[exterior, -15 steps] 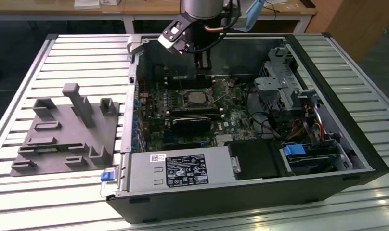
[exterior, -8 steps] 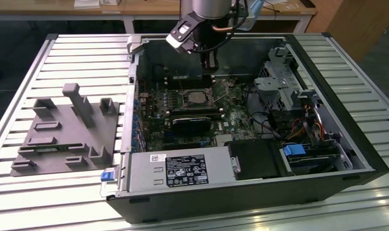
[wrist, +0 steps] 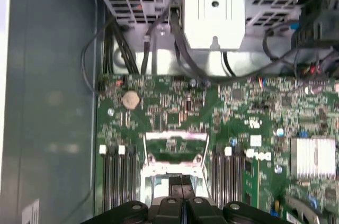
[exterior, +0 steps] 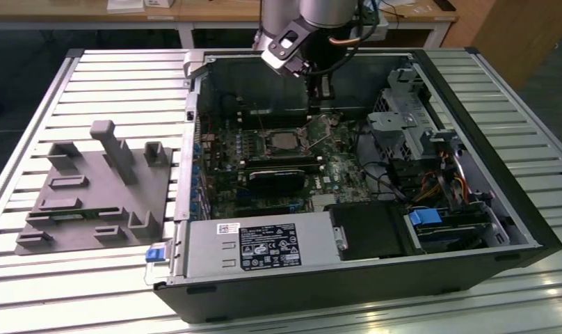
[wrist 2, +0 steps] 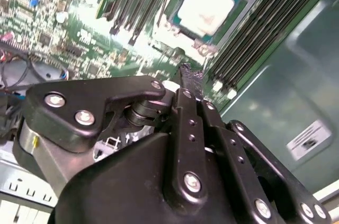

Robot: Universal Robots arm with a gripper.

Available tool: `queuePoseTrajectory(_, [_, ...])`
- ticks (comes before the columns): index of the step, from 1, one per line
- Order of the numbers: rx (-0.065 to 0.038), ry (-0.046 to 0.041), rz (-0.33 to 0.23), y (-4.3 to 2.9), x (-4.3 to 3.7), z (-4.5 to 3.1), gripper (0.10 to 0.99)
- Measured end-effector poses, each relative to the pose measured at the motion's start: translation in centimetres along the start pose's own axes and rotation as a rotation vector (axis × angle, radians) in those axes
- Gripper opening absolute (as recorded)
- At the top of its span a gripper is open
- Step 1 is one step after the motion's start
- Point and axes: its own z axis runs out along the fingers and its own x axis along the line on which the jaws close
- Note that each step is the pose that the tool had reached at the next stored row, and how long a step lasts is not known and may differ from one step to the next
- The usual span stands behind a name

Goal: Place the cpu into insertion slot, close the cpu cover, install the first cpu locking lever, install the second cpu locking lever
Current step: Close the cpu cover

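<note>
Silver-tan cpu [wrist 2: 205, 6]: is seated flat in the insertion slot [exterior: 259, 141], below the tool and just beyond its tips.
Tool [wrist 2: 192, 78]: is clenched, with nothing seen in its grip, and is held clear above the green board [wrist: 238, 107].
Weight and stiffness: the cpu is judged light, thin and rigid.
Surface: the smooth metal top is likely slippery, and the underside contacts are presumed fragile.
Hold: two opposite edges are best taken, with the chip kept level.

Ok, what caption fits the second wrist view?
Black robot hand close to the silver cpu on the green circuit board.
</note>
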Motion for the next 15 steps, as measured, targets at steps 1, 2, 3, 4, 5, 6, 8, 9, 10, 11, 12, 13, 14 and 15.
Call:
queuePoseTrajectory(1, [0.001,-0.0001,0.000,0.36,0.00,0.01,0.102])
queuePoseTrajectory(2, [0.001,-0.0003,0.000,0.68,0.00,0.02,0.102])
queuePoseTrajectory(3, [0.002,-0.0003,0.000,1.05,0.01,0.04,0.102])
queuePoseTrajectory(4, [0.002,-0.0001,0.000,1.40,0.01,0.06,0.102])
queuePoseTrajectory(5, [0.002,0.0000,0.000,1.75,0.01,0.08,0.102])
queuePoseTrajectory(6, [0.003,0.0001,0.000,2.10,0.01,0.10,0.102])
queuePoseTrajectory(8, [0.004,-0.0001,0.000,2.79,0.01,0.13,0.102])
queuePoseTrajectory(9, [0.005,0.0000,0.000,3.16,0.02,0.16,0.102])
queuePoseTrajectory(10, [0.005,0.0000,0.000,3.45,0.02,0.18,0.102])
queuePoseTrajectory(11, [0.005,0.0001,0.000,3.66,0.02,0.21,0.102])
queuePoseTrajectory(12, [0.006,0.0000,0.000,3.83,0.02,0.23,0.102])
queuePoseTrajectory(13, [0.006,0.0000,0.000,3.99,0.02,0.25,0.102])
queuePoseTrajectory(14, [0.006,-0.0001,0.000,4.15,0.02,0.29,0.102])
queuePoseTrajectory(15, [0.006,-0.0001,0.000,4.30,0.02,0.33,0.102])
